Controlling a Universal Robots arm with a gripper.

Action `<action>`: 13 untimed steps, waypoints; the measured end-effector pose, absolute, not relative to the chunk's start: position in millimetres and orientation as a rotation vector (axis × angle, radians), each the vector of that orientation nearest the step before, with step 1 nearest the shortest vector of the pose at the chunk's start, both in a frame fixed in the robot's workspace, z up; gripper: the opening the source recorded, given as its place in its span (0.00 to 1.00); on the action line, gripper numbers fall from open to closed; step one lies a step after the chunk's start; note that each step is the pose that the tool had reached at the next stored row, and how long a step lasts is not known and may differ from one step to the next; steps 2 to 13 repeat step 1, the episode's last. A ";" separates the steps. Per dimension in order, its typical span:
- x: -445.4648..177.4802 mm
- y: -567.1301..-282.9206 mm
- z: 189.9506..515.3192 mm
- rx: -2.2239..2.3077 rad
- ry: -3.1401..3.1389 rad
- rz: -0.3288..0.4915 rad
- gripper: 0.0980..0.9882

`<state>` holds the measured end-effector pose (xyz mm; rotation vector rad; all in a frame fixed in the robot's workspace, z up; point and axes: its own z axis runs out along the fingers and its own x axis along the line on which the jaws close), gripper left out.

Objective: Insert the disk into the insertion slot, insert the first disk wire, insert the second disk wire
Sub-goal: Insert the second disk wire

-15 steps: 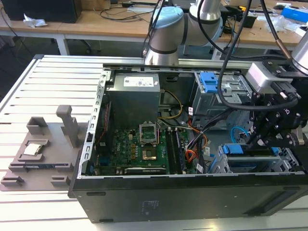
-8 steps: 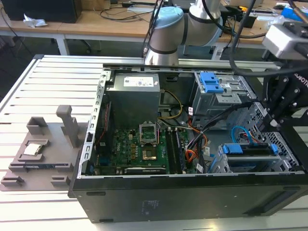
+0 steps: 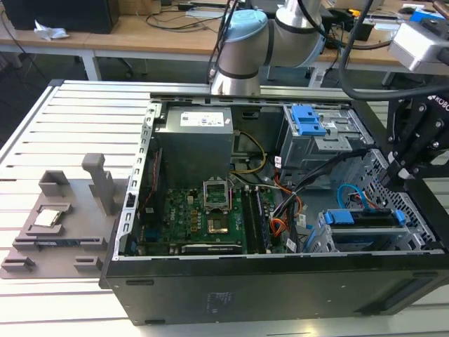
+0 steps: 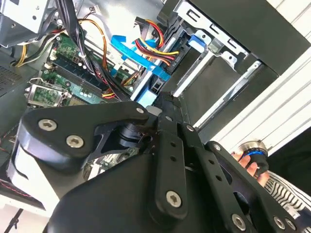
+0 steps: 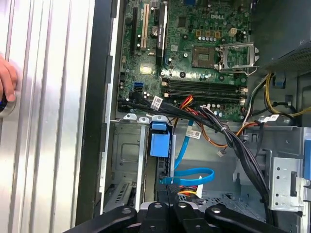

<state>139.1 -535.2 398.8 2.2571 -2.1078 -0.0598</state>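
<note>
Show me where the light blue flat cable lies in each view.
Exterior view: the light blue cable loops just behind the disk, at the exterior view's right.
Second wrist view: it runs beside the red-yellow wires.
First wrist view: it loops beside the disk.
Shared landmark: the CPU socket.

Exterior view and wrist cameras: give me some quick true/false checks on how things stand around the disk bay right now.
1. The disk sits in the insertion slot. True.
2. The gripper hangs over the grey fixture. False: it is just above the disk, at the exterior view's right.
3. A cooler covers the processor socket. False: the socket is bare.
4. A person's hand is over the slatted table. True.
</note>
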 end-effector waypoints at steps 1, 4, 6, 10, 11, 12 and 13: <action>139.1 -535.1 398.8 2.257 -2.108 -0.060 0.01; 139.1 -535.1 398.8 2.257 -2.108 -0.060 0.01; 139.1 -535.1 398.8 2.257 -2.108 -0.060 0.01; 139.1 -535.1 398.8 2.257 -2.108 -0.060 0.01; 139.1 -535.1 398.8 2.257 -2.108 -0.060 0.01; 139.1 -535.1 398.8 2.257 -2.108 -0.060 0.01; 139.1 -535.1 398.8 2.257 -2.108 -0.060 0.01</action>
